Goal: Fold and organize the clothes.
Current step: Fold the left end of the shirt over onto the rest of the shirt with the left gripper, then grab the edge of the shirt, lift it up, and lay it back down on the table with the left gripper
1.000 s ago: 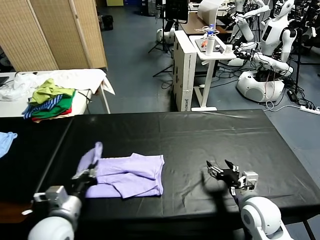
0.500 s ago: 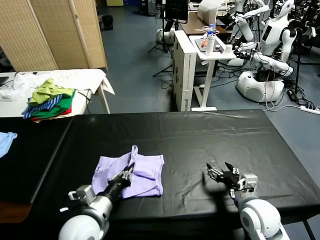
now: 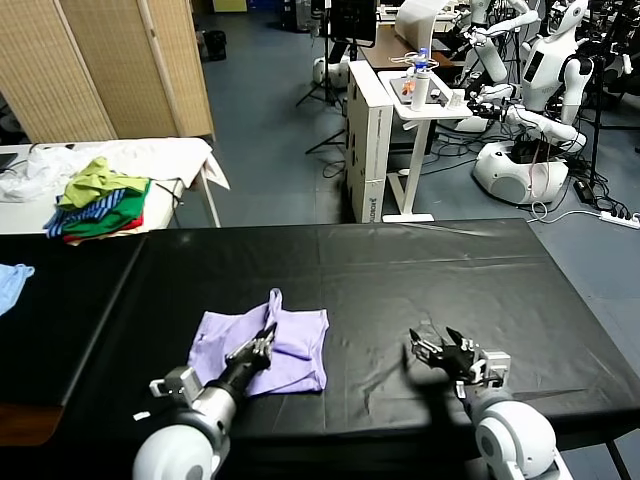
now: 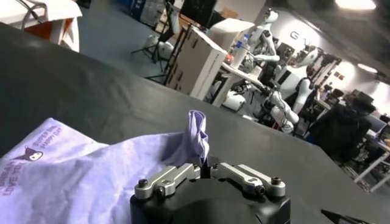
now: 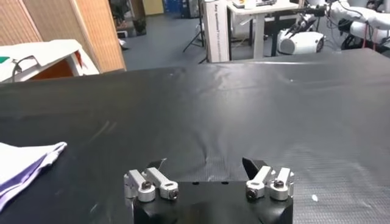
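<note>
The clothes [image 3: 262,340] — one pale lavender T-shirt — lie partly folded on the black surface [image 3: 420,270], near its front edge. The left end effector [image 3: 263,341] pinches a raised fold tight; the right end effector [image 3: 437,347] hovers nearby, wide open, holding nothing.
</note>
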